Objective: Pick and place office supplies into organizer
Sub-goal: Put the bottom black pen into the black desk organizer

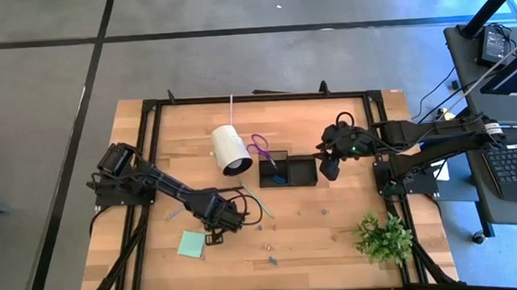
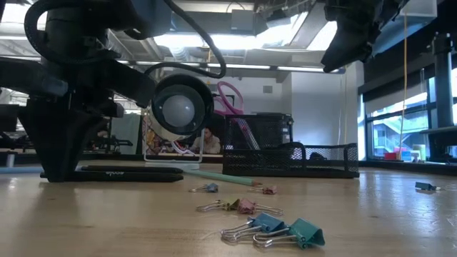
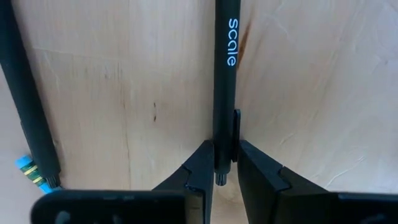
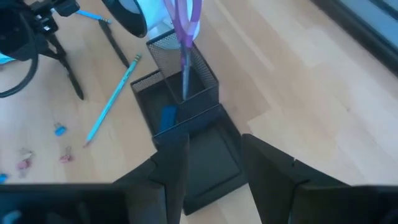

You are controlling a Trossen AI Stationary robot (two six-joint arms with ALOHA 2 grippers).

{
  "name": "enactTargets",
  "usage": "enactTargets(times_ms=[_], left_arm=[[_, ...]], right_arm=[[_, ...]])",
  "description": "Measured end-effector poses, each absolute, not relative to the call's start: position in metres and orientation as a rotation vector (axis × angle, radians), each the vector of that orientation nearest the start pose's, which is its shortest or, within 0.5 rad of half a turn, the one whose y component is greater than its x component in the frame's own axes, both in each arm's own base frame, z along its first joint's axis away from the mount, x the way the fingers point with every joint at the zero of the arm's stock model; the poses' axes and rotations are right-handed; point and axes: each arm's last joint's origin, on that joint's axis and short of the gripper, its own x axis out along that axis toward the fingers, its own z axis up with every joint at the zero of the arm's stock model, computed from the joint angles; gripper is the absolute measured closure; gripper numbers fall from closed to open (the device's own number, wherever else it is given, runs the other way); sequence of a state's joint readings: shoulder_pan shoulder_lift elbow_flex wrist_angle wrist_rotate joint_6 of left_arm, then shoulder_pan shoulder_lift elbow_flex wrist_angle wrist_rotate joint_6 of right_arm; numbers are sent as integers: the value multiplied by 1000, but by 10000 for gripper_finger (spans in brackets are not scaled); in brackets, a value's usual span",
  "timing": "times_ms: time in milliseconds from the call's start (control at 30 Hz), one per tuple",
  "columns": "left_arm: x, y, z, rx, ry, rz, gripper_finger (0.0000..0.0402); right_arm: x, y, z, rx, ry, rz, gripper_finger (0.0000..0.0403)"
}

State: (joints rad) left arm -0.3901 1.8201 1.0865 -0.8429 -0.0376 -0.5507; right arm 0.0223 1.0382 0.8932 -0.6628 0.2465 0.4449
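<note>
The left jaws (image 3: 224, 163) are pinched around the end of a black pen (image 3: 223, 87) printed "scale", which lies flat on the table (image 3: 124, 106); gripping near its tip, by the clip, looks meant to let the pen swing upright for dropping into the organizer (image 1: 288, 171). The right jaws (image 4: 214, 163) hang spread and empty above the organizer's low tray, probably waiting out of the way. The purple-handled scissors (image 4: 185, 37) already stand in the tall mesh cup, while a light-blue pencil (image 4: 113, 101), the mint-green sticky-note pad (image 1: 191, 244) and binder clips (image 2: 275, 230) remain on the table.
</note>
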Motion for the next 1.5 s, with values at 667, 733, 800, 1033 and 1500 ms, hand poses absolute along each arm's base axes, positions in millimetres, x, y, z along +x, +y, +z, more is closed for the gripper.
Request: enactTargets(times_ms=[667,733,800,1033,1500], left_arm=[[315,-114,284,602,1025,62,347],[318,-110,293,739,997,100,347],[319,-107,300,863,989,113,346],[326,-92,306,1231,1028,147,346],[356,-66,328,1506,898,175,346]], right_arm=[[213,9,296,641,690,-37,252],[214,10,298,671,678,-10,252],[216,11,300,706,658,13,252],[222,11,310,886,559,4,252],[244,5,307,902,449,-39,252]])
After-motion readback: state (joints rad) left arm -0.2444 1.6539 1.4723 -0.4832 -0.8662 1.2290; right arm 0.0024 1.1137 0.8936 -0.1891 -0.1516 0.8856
